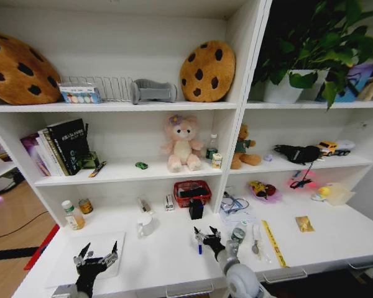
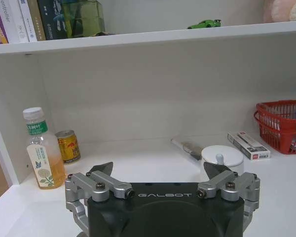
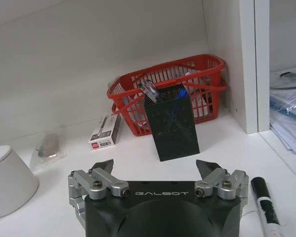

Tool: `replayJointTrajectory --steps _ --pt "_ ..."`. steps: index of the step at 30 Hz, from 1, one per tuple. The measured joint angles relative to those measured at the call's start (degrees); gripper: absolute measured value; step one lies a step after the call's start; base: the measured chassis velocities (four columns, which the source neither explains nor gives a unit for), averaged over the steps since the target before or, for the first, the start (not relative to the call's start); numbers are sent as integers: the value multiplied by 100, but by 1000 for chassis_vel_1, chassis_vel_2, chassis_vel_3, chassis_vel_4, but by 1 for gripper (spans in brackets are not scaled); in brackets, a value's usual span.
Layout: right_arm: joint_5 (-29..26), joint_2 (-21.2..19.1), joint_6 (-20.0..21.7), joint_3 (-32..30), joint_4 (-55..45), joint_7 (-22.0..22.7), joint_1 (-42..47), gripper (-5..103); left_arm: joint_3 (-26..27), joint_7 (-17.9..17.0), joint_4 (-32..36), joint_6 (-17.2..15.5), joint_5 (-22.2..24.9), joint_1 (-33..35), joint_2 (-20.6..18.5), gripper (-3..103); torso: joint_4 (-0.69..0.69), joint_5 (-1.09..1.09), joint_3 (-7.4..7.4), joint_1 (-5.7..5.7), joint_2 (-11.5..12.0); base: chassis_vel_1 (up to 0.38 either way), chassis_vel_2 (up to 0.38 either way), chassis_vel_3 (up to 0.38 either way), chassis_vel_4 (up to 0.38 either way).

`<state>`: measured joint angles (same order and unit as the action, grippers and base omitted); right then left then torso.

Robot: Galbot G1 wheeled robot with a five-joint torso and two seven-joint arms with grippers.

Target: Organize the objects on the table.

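While both my grippers hang empty above the surface (image 1: 174, 261), I judge the job to be at a choosing stage: nothing is grasped, and the clutter lies spread out. My left gripper (image 1: 97, 259) hovers near the front left over the flat white board (image 1: 105, 251), fingers (image 2: 101, 170) spread wide with nothing between them. My right gripper (image 1: 209, 236) hangs near the front middle, fingers (image 3: 102, 166) likewise released. Just beside it on the surface lies the blue pen (image 1: 199, 249), and in the right wrist view a black pen (image 3: 265, 207) lies close by the gripper. Beyond stands a black mesh pen holder (image 3: 171, 122), upright, with the red basket (image 3: 207, 66) right behind it. A gold foil packet (image 1: 304, 223) lies well off to the right; the green toy car (image 1: 141, 165) sits up on the middle shelf (image 1: 118, 177). A white cup (image 2: 221, 158), a drink bottle (image 2: 42, 148) and a small can (image 2: 68, 146) stand far left. Likely next move, by my reckoning: right gripper drops onto one of the pens, which calls for a low approach with fingers straddling the thin barrel across its length, then a lift toward the holder. Risk: the pen rolls away on the smooth top.
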<state>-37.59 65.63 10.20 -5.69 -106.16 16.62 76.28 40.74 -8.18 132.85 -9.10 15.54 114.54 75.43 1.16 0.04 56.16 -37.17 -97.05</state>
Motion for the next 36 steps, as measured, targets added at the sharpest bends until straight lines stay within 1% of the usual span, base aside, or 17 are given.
replayJointTrajectory --steps 1,3,4,6,7,9,20,24,27,31,34,35,36 --pt "0 0 0 0 0 0 0 95 0 0 0 0 0 0 0 100 0 0 0 0 0 0 0 0 0" --pt "-8 170 26 95 112 191 -118 95 -45 3 -18 -11 -17 -16 4 100 0 0 0 0 0 0 0 0 0" --pt "-8 170 26 95 112 191 -118 95 -45 3 -18 -11 -17 -16 4 100 0 0 0 0 0 0 0 0 0" --pt "21 294 52 121 252 330 -197 95 -39 3 -38 -20 -10 -32 -37 100 1 0 0 0 0 0 0 0 0" --pt "21 294 52 121 252 330 -197 95 -39 3 -38 -20 -10 -32 -37 100 1 0 0 0 0 0 0 0 0" --pt "-25 367 110 106 315 469 -221 95 -13 -1 -56 -23 14 -51 -61 100 0 0 0 0 0 0 0 0 0" --pt "-148 501 218 132 559 620 -364 95 -33 -6 -61 -23 20 -58 -24 100 1 0 0 0 0 0 0 0 0" --pt "-202 566 311 167 623 718 -445 95 -32 -8 -63 -23 20 -56 -19 100 0 1 0 0 0 0 0 0 0" --pt "-224 582 475 219 680 901 -496 95 -33 -12 -96 -23 22 -79 -23 100 0 0 0 0 0 0 0 0 0" --pt "-235 554 601 227 703 1006 -494 89 -52 -16 -136 -23 35 -112 -27 100 1 1 0 0 0 0 0 0 0" --pt "-232 537 607 226 720 1013 -502 88 -68 -18 -151 -23 36 -125 -27 100 1 0 0 0 0 0 0 0 0" --pt "-231 525 608 228 736 1015 -517 85 -80 -19 -160 -23 36 -132 -26 100 1 0 0 0 0 0 0 0 0" --pt "-263 486 621 247 768 1031 -581 80 -125 -20 -179 -23 36 -146 -24 100 1 0 -1 0 0 0 0 0 0"
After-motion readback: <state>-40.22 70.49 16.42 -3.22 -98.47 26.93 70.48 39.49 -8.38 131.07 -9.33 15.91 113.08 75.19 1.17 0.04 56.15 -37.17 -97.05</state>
